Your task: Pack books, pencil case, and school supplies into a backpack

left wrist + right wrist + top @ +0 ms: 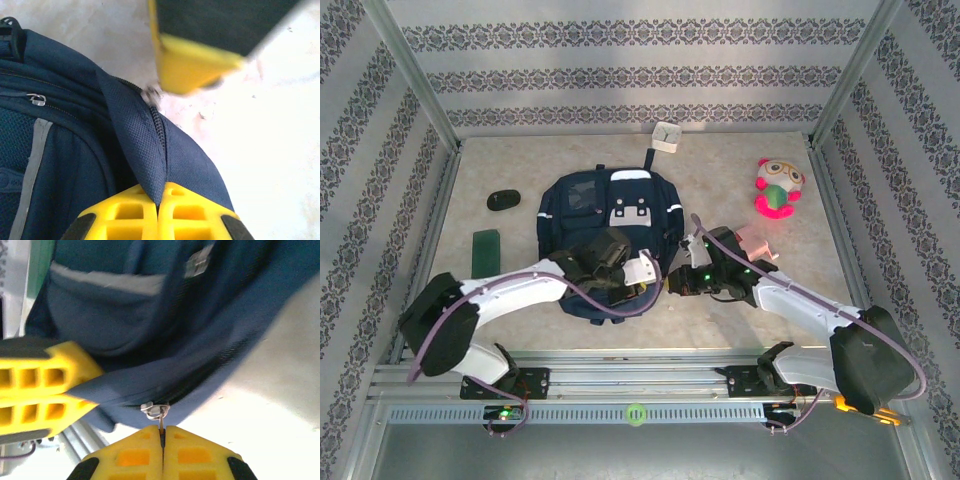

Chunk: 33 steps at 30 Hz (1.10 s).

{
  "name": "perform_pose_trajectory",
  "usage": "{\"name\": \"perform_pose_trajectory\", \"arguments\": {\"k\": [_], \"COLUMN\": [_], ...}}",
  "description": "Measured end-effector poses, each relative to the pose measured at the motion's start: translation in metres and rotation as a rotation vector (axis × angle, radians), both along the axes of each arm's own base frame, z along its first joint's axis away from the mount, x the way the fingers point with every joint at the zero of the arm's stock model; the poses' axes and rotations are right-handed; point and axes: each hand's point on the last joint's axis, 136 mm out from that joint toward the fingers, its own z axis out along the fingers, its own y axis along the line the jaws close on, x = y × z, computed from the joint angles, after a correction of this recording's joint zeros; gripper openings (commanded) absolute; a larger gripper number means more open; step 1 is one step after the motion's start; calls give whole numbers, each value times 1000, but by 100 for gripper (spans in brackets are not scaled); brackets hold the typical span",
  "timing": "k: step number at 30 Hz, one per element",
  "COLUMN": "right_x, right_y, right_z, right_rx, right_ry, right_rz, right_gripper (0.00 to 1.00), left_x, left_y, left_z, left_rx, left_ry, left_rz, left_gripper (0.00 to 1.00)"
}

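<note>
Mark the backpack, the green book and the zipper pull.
backpack [582, 195]: top external view, upper-left panel.
green book [485, 248]: top external view, cover's middle.
zipper pull [154, 411]: right wrist view, its metal slider.

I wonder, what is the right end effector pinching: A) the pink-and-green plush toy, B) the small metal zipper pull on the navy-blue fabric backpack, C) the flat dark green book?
B: the right end effector is shut on the small metal zipper pull at the edge of the navy-blue fabric backpack.
</note>
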Motion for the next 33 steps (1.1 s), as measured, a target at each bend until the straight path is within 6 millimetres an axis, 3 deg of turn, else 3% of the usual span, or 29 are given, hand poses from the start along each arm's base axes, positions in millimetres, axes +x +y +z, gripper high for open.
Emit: {"name": "perform_pose_trajectory", "arguments": {"k": [7,13,16,22,28,29,30,33], "right_x": [4,2,20,67,88,90,92,96], "right_y": [11,28,18,-19,-15,-14,-13,-20], "right_z": [1,10,4,-22,-21,-20,-18,-19], "right_rx": [6,-12,-38,-120,-74,-67,-60,-79], "right_ry": [-36,-120,-128,-109,-96,-97,-101,-111], "right_rz": [40,105,37,-175,-208,-207,-204,-225], "right_gripper": [0,0,0,0,0,0,6,37], "left_x": [-21,-27,-30,-35,-32,-31,-30,-30], "left_y": [34,46,47,48,50,51,52,52], "left_z": [27,43,46,61,63,63,63,67], "left_rx": [-118,-198,-208,-220,-207,-204,-203,-213], "left_ry": [8,17,28,32,9,7,5,-5], "left_rz": [-4,4,-5,-28,-22,-18,-13,-11], "left_gripper": [0,0,0,0,0,3,16,61]}}
